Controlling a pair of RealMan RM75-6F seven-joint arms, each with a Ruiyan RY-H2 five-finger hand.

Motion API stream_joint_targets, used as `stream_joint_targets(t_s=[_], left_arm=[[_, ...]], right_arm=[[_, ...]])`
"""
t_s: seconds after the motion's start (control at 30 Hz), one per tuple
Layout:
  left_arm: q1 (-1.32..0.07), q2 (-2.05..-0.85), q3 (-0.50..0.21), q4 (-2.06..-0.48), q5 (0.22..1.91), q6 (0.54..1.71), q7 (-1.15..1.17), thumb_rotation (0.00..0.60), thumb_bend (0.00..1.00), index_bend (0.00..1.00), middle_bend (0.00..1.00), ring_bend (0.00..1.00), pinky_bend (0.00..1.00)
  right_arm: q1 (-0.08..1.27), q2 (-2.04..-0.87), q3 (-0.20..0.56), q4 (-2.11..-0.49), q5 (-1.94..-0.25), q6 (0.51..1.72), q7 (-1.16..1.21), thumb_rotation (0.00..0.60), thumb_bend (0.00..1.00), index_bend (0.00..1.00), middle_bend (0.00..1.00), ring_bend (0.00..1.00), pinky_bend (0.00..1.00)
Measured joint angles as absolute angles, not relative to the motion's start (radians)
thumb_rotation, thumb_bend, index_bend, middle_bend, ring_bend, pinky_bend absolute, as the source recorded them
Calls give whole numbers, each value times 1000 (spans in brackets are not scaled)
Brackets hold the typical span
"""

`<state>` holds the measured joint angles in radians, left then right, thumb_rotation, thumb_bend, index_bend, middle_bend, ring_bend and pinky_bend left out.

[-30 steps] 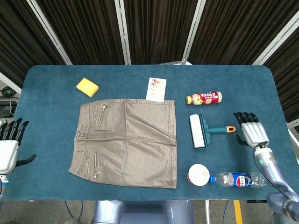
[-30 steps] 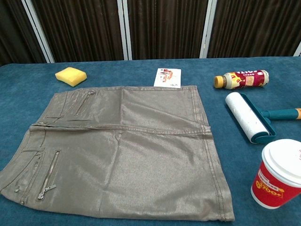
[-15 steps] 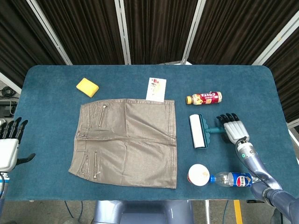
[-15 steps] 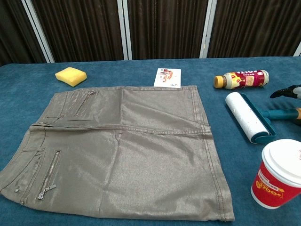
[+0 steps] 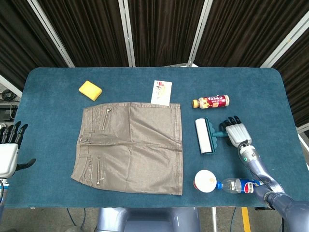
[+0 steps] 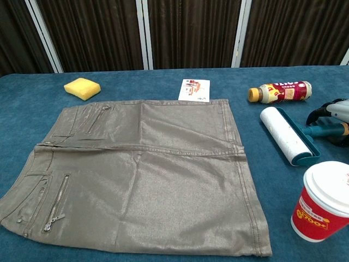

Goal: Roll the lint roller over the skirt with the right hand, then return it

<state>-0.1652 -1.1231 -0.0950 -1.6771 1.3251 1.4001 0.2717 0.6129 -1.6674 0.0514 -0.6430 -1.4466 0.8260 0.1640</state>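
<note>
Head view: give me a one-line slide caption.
Right robot hand over the lint roller handle, beside the flat skirt.

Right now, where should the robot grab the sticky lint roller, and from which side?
Probably by its teal handle, not the white sticky drum. The lint roller lies flat beside the skirt, its handle pointing away from the skirt toward the right hand, which is already at that handle. Coming from above on that outer side keeps fingers off the sticky part.
</note>
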Motion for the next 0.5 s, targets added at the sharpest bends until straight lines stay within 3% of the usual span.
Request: stream_joint_targets(t_s=[0.17, 0.5], left_arm=[[-165, -1123, -95, -1674, 1320, 1397, 269, 600, 0, 0, 0, 0, 0], [-163, -1111, -91, -1688, 1333, 1403, 253, 600, 0, 0, 0, 0, 0]], right_arm=[[611, -1680, 41, -613, -1473, 873, 203, 600, 762, 488, 478, 324, 345], [618, -1650, 24, -650, -1537, 999, 254, 600, 785, 497, 479, 327, 346]])
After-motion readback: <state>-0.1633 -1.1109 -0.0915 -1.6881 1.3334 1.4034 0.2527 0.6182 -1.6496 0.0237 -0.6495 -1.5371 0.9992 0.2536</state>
